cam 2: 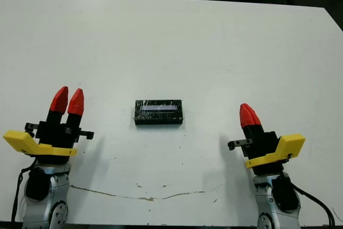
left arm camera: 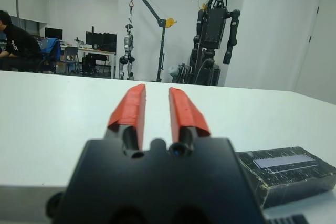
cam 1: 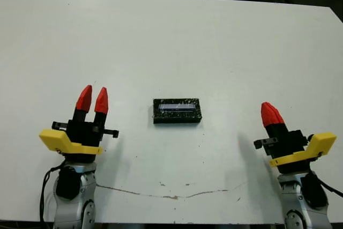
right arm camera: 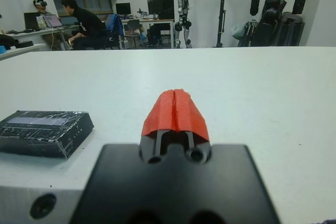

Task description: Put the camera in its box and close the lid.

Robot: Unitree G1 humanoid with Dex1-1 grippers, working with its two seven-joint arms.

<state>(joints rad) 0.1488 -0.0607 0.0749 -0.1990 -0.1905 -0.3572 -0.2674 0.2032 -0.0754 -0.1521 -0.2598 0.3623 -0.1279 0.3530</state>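
White tabletop (cam 1: pixel 171 36), thin brown scuff line near front edge. Closed box (cam 1: pixel 177 111) sits mid-table between pincers. Left pincer (cam 1: pixel 92 98) slightly parted, empty; right pincer (cam 1: pixel 270 113) closed, empty.

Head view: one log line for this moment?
box: closed, lid on, table centre | left gripper: open, clear | right gripper: shut, empty, clear
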